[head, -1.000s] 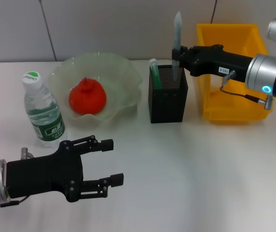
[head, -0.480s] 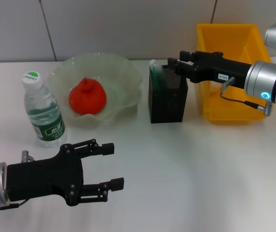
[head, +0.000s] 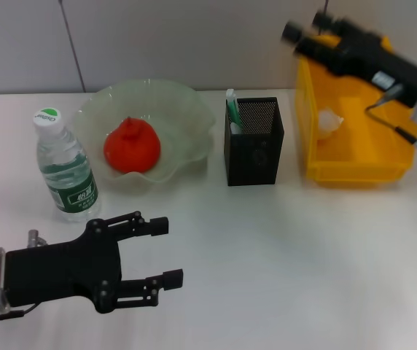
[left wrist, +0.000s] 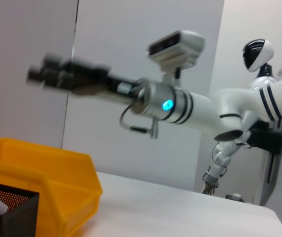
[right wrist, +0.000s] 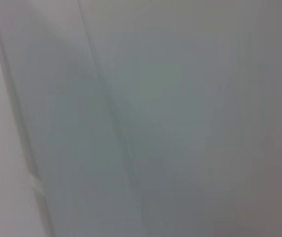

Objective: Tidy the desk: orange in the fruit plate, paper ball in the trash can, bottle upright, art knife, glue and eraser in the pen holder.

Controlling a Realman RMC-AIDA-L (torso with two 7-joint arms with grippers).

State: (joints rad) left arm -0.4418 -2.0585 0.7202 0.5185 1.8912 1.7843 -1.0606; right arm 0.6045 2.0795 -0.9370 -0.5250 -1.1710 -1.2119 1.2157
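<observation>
The orange [head: 130, 144] lies in the pale-green fruit plate [head: 186, 98]. To its left the bottle [head: 66, 166] stands upright. The black mesh pen holder [head: 254, 146] holds the green glue [head: 232, 113], which leans in its left corner. The art knife and the eraser are hidden. A white paper ball [head: 330, 120] sits inside the yellow trash can [head: 351, 168]. My right gripper [head: 307, 25] is open and empty, raised high above the trash can's back left corner; the left wrist view shows the right gripper [left wrist: 45, 75] blurred in the air. My left gripper [head: 161, 251] hovers open near the front left.
A grey wall runs behind the white table [head: 281, 255]. In the left wrist view the trash can [left wrist: 42, 168] and pen holder [left wrist: 8, 217] sit low, under my right arm [left wrist: 180, 103]. The right wrist view shows only grey wall.
My right gripper lowered the art knife into the pen holder, let it go, then rose up and back to the right. The left gripper barely shifted.
</observation>
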